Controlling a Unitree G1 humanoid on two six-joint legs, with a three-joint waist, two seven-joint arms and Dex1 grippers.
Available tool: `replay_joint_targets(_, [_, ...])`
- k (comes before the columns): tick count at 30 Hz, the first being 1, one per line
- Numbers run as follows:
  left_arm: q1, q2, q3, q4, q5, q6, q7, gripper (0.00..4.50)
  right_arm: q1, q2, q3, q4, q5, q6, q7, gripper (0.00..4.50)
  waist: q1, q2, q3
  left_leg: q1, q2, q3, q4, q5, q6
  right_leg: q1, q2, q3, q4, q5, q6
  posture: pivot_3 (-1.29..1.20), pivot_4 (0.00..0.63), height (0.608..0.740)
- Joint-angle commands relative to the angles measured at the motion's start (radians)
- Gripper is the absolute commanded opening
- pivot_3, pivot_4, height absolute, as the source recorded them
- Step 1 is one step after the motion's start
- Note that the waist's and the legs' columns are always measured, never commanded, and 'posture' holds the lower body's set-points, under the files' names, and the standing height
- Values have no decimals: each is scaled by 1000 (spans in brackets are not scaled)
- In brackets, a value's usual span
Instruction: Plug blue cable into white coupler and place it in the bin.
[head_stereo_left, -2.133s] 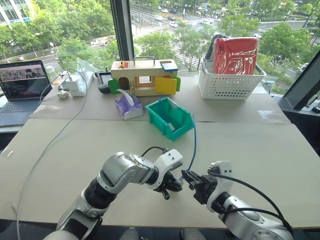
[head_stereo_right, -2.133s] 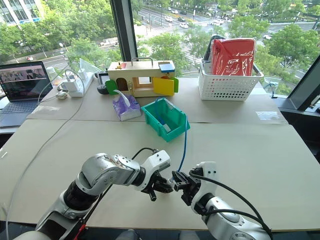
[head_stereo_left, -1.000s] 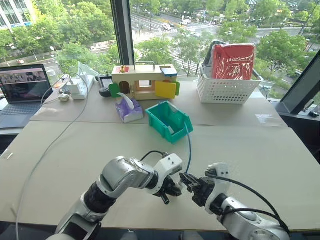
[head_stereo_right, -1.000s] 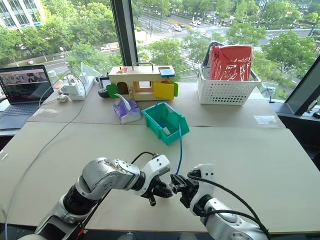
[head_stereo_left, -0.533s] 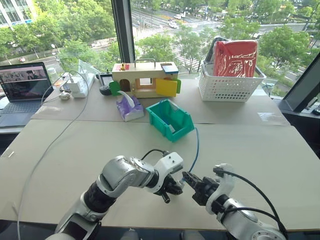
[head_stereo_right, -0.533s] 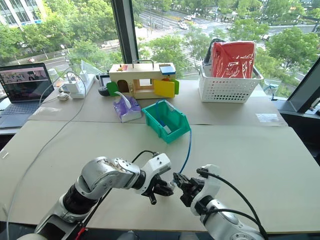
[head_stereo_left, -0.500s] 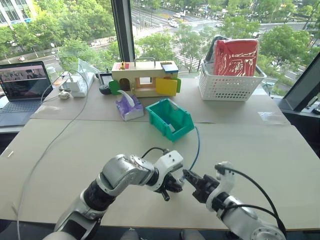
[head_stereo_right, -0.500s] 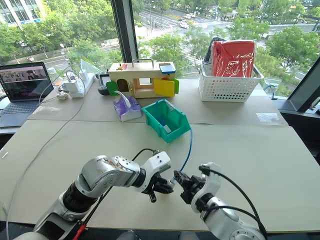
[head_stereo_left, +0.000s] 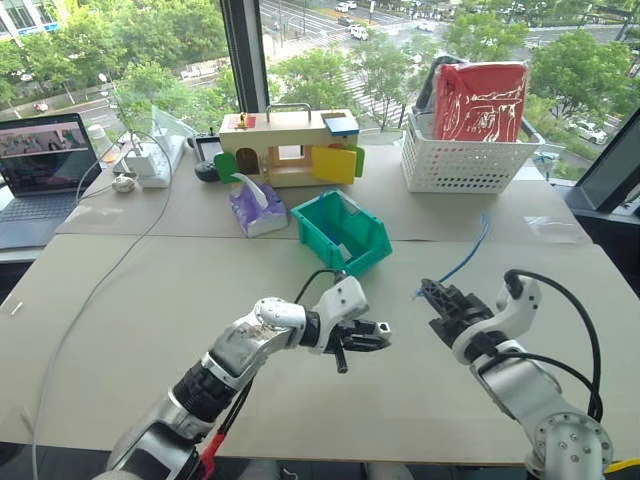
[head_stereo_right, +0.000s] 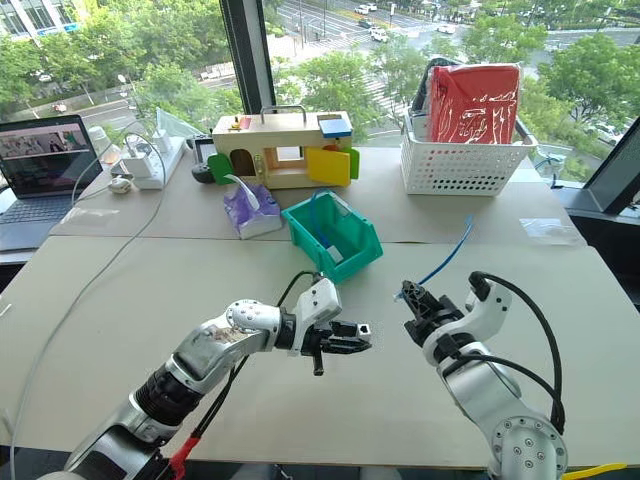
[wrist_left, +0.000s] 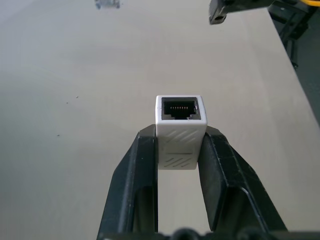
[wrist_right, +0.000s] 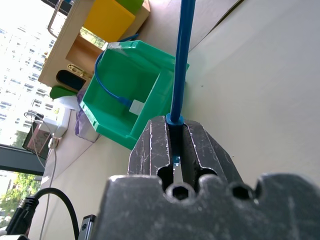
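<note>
Two robot arms hang above the near half of a wide beige table, where the surface around them lies bare out to the near edge. The clutter sits well apart along the far side by the window: a laptop, a white power strip, a wooden toy house, a purple tissue pack and a white basket. A long white cord trails down the left side of the table.

The left gripper has its two black fingers nearly closed on the white coupler, clamping its sides, with the dark socket facing out past the fingertips. The right gripper is pinched tight on the blue cable close to its end. From there the cable rises clear of the table and swings away; its other end is free, off to the right of the green bin, which stands between the arms and the toy house. The coupler and the cable's gripped end are apart, with open table between the two grippers.
</note>
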Motion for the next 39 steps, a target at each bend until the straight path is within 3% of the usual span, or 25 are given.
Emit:
replay_joint_targets(1, [11, -31, 7, 94, 102, -199, 10, 644, 9, -42, 27, -50, -40, -11, 8, 0, 1, 0, 0, 0, 0, 0, 0, 0, 0, 0, 0, 0, 0, 0, 0, 0, 150, 740])
replay_joint_targets(15, [25, -204, 32, 158, 257, -149, 191, 644, 118, -95, 337, -113, -587, -12, 176, 0, -3, 0, 0, 1, -1, 0, 3, 0, 0, 2, 0, 0, 1, -2, 5, 0, 150, 740])
replay_joint_targets(29, [42, -246, 38, 136, 248, -52, 176, 644, 28, 42, 331, -37, -728, -3, 241, 0, 0, 0, 0, 2, -1, -1, 3, 0, 0, 4, 0, 0, 1, -2, 5, 0, 150, 740])
replay_joint_targets(39, [54, -257, 59, 128, 235, -10, 170, 644, 53, 79, 330, 14, -804, 12, 310, 0, -1, 0, 0, 4, -1, -1, 3, 0, 0, 5, 0, 0, 1, -1, 4, 0, 150, 740])
